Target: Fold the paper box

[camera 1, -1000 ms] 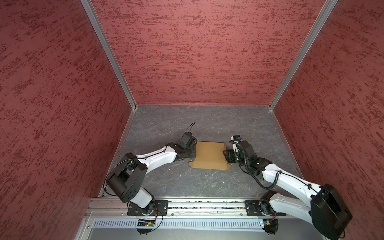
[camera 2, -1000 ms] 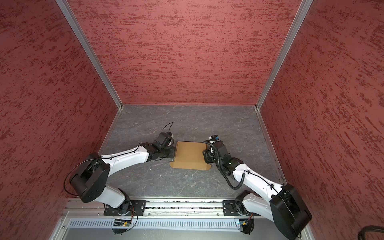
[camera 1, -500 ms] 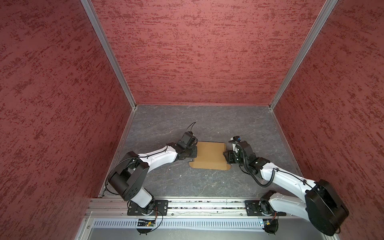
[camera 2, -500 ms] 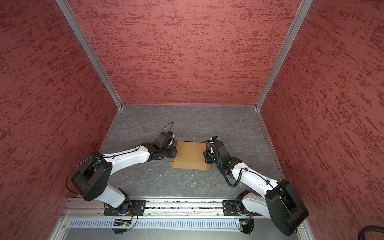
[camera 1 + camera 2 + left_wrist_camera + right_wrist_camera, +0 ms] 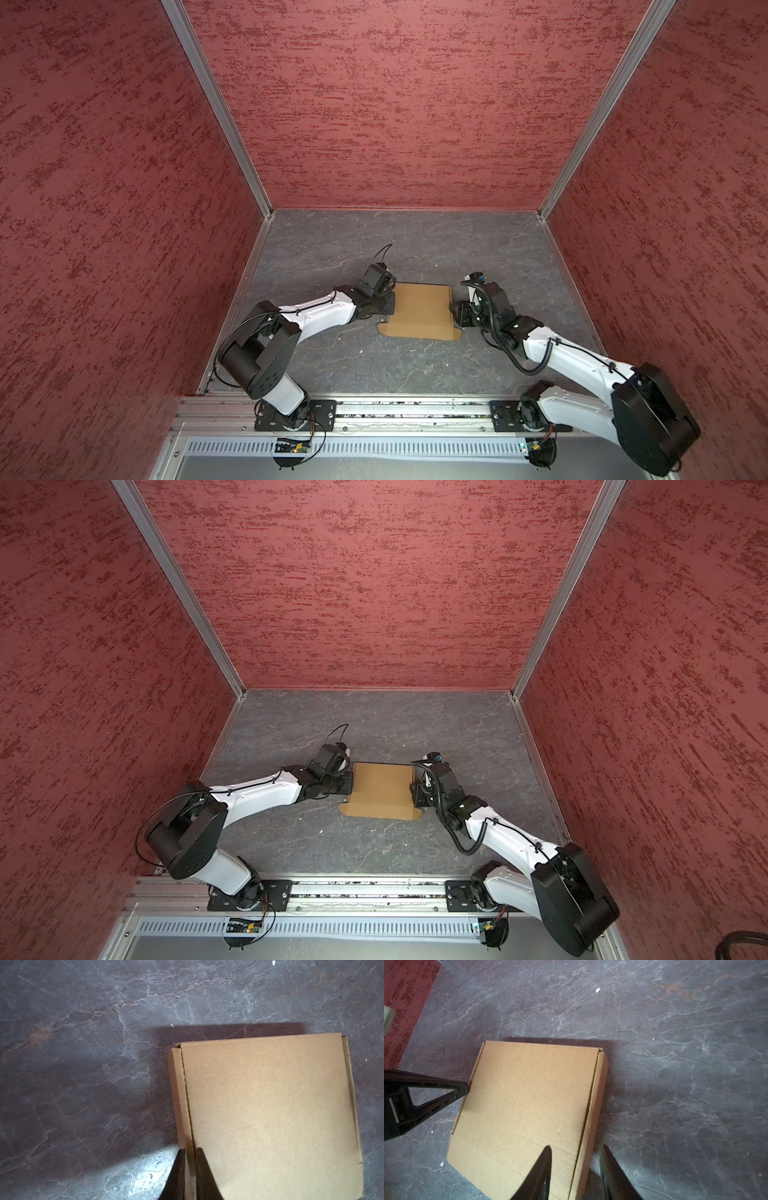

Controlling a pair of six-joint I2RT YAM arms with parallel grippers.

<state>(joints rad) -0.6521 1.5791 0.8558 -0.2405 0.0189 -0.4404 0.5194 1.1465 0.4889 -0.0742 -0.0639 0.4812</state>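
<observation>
Since the box point(image 5: 422, 309) sits in the middle of the tabletop point(image 5: 374, 249), squarely between the arms, neither is nearer. Its side walls face the claws: the left claw point(image 5: 190, 1167) is clenched on the left wall, and the right claw point(image 5: 575, 1167) straddles the right wall, jaws apart, gripping nothing. The untucked flap point(image 5: 419, 332) lies flat on the near side, long edge running claw to claw. It is probably the next fold.

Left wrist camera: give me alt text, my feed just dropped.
The left gripper pinches one thin side wall of the paper box, with a dark finger on each side of it. The plain brown lid lies flat over the box, which sits on a grey marbled table.
</observation>
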